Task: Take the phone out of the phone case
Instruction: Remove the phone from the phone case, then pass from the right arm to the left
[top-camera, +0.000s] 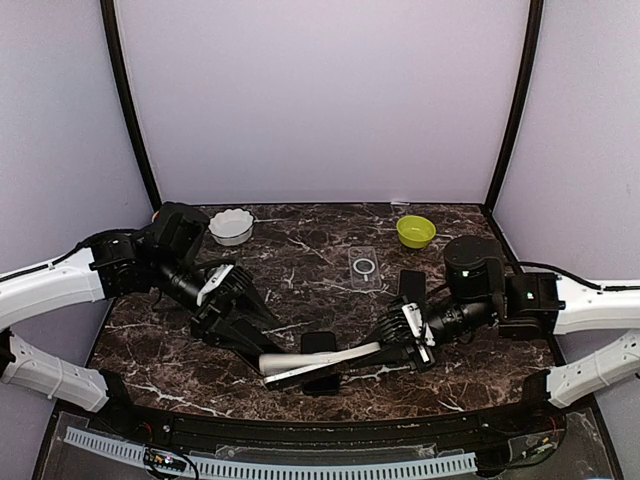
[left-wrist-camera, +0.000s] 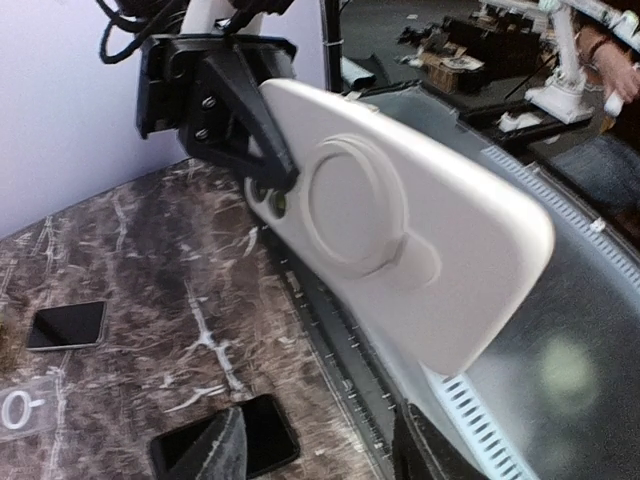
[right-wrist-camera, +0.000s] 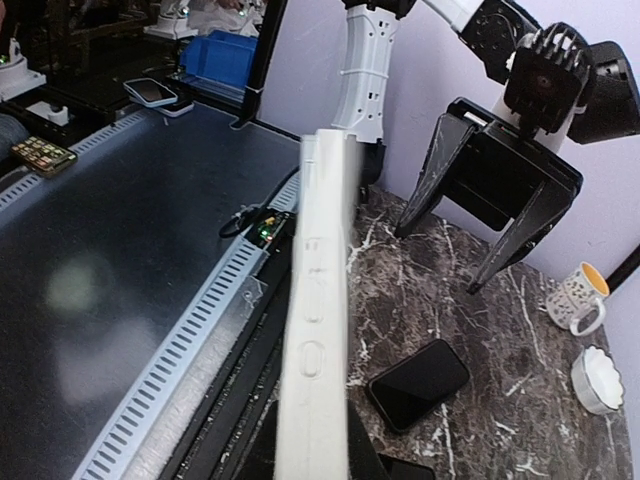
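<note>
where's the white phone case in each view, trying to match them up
Top external: white phone case low centre, lying slantwise above the near table edge.
Left wrist: fills the middle, back facing the camera.
Right wrist: edge-on, centre to bottom.
Shared landmark: marble table.

Top camera is sitting high behind both arm bases, looking down and forward over the whole worktop (top-camera: 300, 275) to the back wall. Left wrist camera is riding close, pointing across at the right gripper (left-wrist-camera: 270, 185); the white phone case (left-wrist-camera: 400, 220) is filling its frame broadside. Right wrist camera is pointing back at the left gripper (right-wrist-camera: 450, 250), catching that case edge-on, very near. All three are sharing the case and the worktop's front strip.
</note>
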